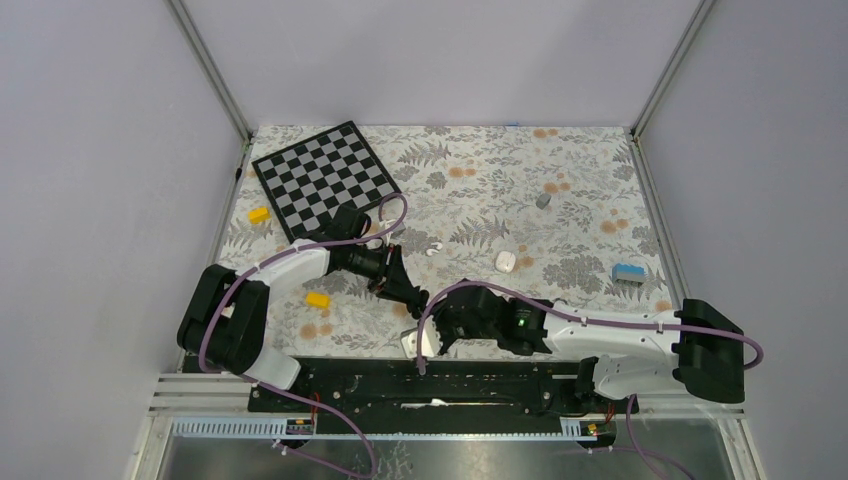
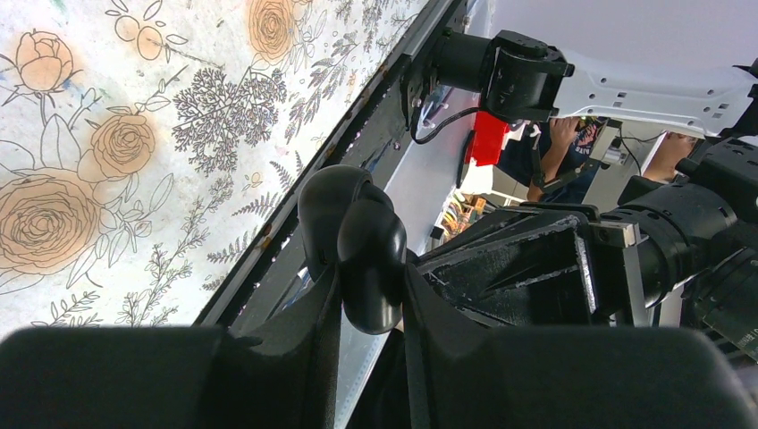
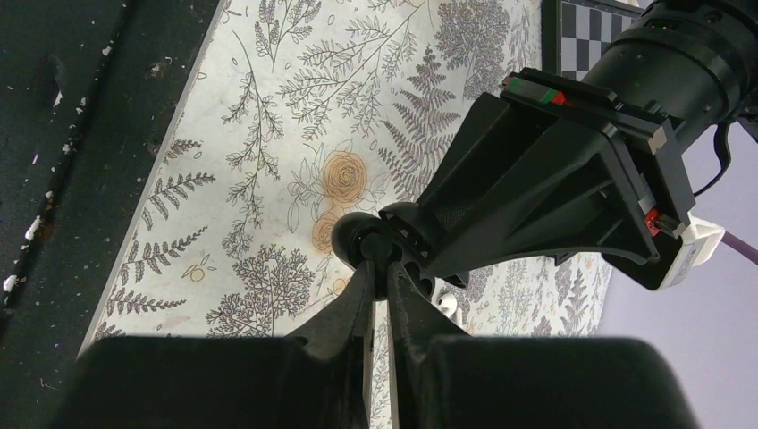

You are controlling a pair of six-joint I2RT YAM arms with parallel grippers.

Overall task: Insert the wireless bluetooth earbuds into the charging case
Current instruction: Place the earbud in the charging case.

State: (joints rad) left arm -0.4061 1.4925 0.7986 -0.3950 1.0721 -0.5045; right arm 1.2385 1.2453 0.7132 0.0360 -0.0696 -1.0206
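A handover is being played out just above the near edge of the table (image 1: 560, 170), by the look of it. The black charging case is being pinched by both arms at once. It is being clamped by the left pincer (image 2: 371, 279), its jaws being held narrow around the rounded body. The case's lid is being worked open by the right pincer (image 3: 383, 268), whose fingers are being pressed almost together, with only a sliver showing between them. Neither pincer is being left free.

Another thing is lying white on the floral cloth, well apart from both pincers, beyond them and to the right. What look to be the earbuds are lying small and white on the cloth, just beyond the pincers.

The step is being judged as the opening of the case before insertion, with the task hardly begun. Next, one grip is to be released while the other is holding firm. Then a bud is to be carried to the case and turned to suit a socket. So small and smooth a thing is being reckoned likely to slip.
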